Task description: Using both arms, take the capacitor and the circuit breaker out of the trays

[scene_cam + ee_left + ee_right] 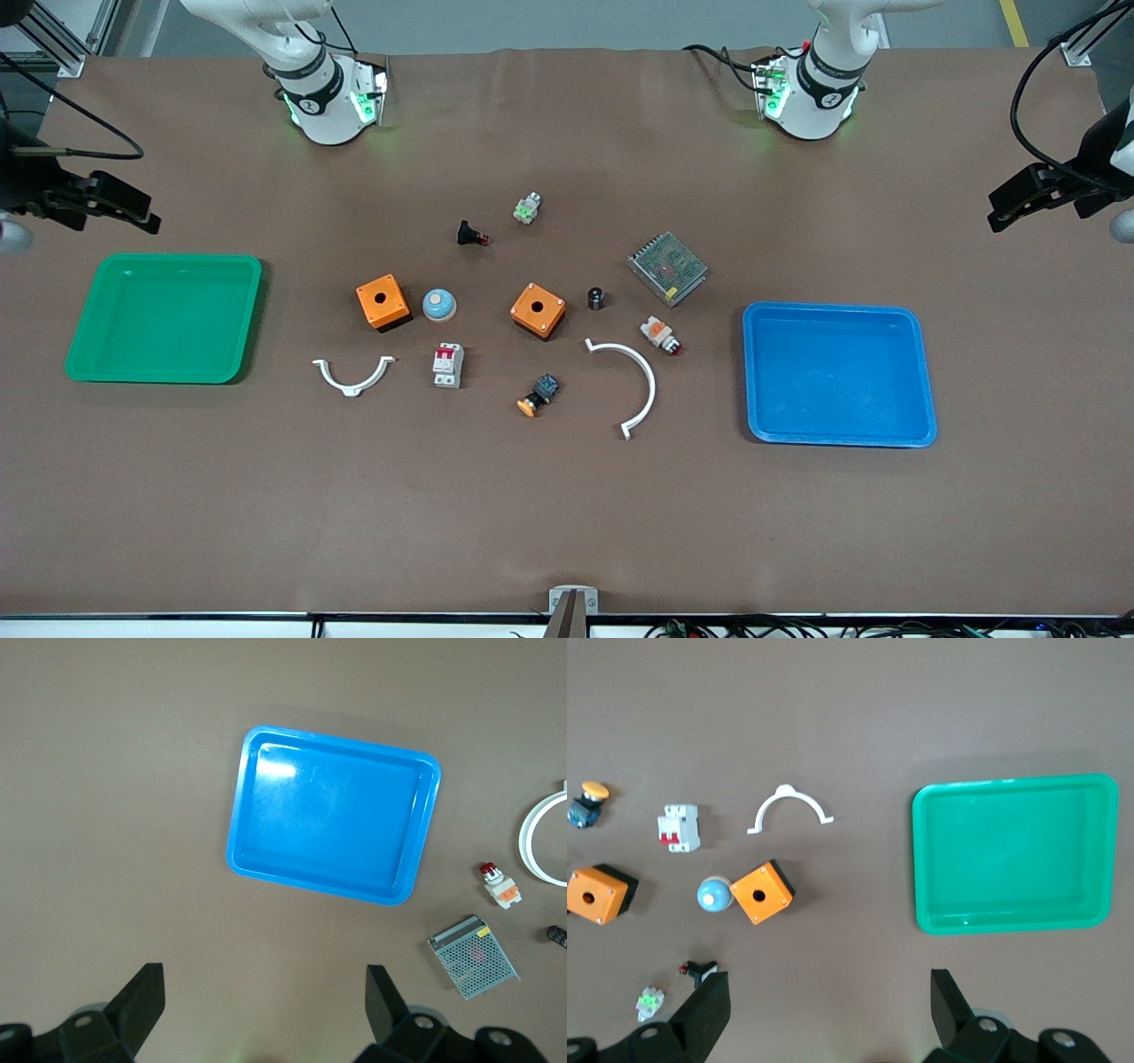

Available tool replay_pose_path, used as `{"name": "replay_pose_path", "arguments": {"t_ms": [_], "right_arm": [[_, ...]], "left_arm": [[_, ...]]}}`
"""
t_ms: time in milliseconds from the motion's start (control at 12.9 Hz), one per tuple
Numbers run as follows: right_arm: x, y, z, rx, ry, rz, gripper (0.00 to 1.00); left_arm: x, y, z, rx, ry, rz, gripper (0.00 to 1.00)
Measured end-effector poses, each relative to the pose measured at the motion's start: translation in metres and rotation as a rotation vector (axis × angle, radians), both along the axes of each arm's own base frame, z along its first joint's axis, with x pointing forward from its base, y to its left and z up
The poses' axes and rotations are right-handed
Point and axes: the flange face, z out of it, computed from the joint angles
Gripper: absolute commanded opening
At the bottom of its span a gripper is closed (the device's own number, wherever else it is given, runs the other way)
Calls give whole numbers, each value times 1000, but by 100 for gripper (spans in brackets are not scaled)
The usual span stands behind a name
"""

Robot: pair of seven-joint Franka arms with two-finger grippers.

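The capacitor (596, 298), a tiny black cylinder, stands on the table between an orange box (538, 310) and a metal mesh power supply (668, 268); it shows at the edge of the left wrist view (556, 935). The breaker (447, 364), a white block with a red switch, lies nearer the front camera than a blue dome button (438, 305); it also shows in the right wrist view (679, 828). My left gripper (1019, 199) (263, 992) is open and empty, high over the left arm's end of the table. My right gripper (124, 208) (830, 992) is open and empty, high over the right arm's end.
An empty blue tray (837, 372) lies toward the left arm's end, an empty green tray (164, 317) toward the right arm's end. Between them lie a second orange box (383, 302), two white curved clips (353, 377) (633, 381), a black push-button (471, 234) and an orange-and-white button (660, 334).
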Motion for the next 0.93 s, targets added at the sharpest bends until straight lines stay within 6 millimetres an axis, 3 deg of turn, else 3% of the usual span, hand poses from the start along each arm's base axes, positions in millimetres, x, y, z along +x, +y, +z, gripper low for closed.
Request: {"name": "replay_pose_path", "arguments": {"t_ms": [232, 542, 930], "right_arm": [[4, -13, 14, -45, -32, -17, 100], [12, -19, 9, -61, -43, -26, 100], [13, -29, 23, -64, -79, -46, 100]], "left_arm": [[-1, 11, 2, -14, -2, 2, 100], [-5, 11, 4, -14, -2, -1, 100], [-9, 10, 7, -14, -7, -3, 100]]}}
